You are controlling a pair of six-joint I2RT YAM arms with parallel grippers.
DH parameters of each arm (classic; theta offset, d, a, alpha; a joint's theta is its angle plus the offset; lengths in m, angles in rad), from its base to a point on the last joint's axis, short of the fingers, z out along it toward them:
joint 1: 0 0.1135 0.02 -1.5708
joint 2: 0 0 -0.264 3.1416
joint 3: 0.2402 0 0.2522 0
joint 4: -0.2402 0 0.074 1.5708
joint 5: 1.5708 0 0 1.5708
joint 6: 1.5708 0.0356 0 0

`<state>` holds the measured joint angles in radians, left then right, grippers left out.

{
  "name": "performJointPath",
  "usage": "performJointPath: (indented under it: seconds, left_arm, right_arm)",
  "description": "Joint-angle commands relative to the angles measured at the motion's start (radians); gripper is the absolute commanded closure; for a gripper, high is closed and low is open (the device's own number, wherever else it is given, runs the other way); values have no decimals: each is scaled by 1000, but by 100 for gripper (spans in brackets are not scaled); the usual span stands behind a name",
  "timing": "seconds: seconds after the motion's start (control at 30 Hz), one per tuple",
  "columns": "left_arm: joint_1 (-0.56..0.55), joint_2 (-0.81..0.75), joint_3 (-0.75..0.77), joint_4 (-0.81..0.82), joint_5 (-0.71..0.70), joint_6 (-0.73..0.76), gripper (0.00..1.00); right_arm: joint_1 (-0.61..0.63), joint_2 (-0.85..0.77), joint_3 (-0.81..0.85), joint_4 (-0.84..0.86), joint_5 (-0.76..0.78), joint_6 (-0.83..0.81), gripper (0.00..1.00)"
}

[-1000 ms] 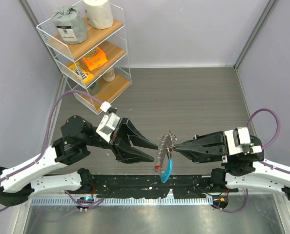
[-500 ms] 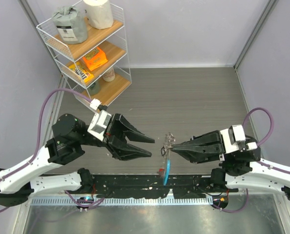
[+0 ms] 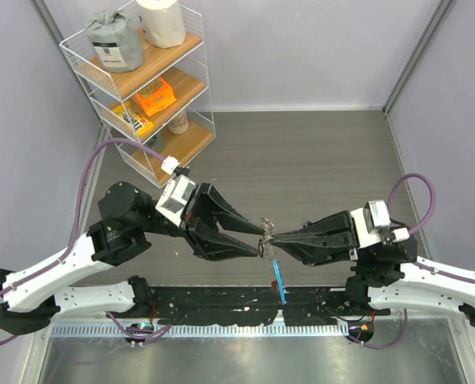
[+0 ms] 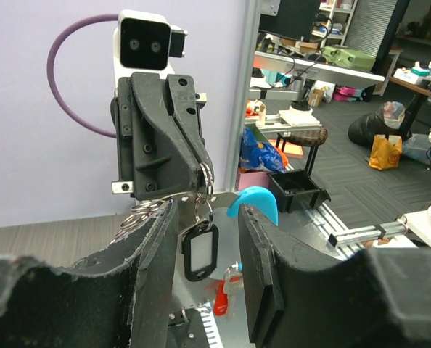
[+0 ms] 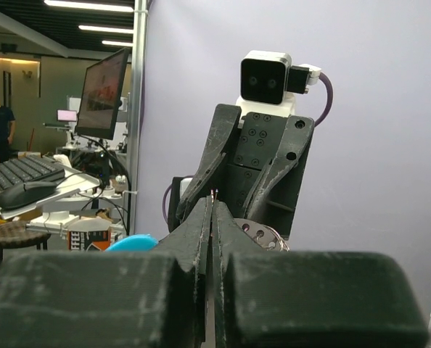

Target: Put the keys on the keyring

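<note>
The right gripper (image 5: 211,206) fills the bottom of the frame, its two dark fingers pressed flat together along a thin vertical seam. Just behind their tips the left gripper (image 5: 226,194) faces the lens with its fingers spread (its white camera (image 5: 268,80) sits top centre, a purple cable (image 5: 326,90) looping to its right). Silvery keys (image 5: 263,234) peek out just right of the seam. The blue tag of the keyring (image 5: 132,241) shows at lower left, below a monitor (image 5: 103,90).

Grey wood-grain tabletop (image 3: 317,160), pale lilac walls (image 3: 301,48) at 12, 9 and 3 o'clock, white wire shelf rack (image 3: 185,144) with wooden shelves at 10 o'clock, strip-lit office beyond.
</note>
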<state>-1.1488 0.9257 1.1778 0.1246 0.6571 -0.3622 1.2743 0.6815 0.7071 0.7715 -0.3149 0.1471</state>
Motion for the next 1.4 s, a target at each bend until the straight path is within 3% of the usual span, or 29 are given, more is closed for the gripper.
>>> performJointPath:
  seconds: [0.0,0.6,0.83,0.97,1.37]
  left_arm:
    - [1,-4,34,73,19,-17,57]
    - [1,19,46,72,9,-24,64]
    - [1,30,55,61,4,-26,77]
    - [1,38,68,41,-4,-24,100]
    - [0,30,89,-48,-115,12,100]
  right_arm:
    - [4,4,26,86,34,11,94]
    - [3,24,34,91,50,8,94]
    - [5,30,40,89,45,5,94]
    - [5,29,34,87,43,3,94]
    - [5,13,49,-11,33,-21,94]
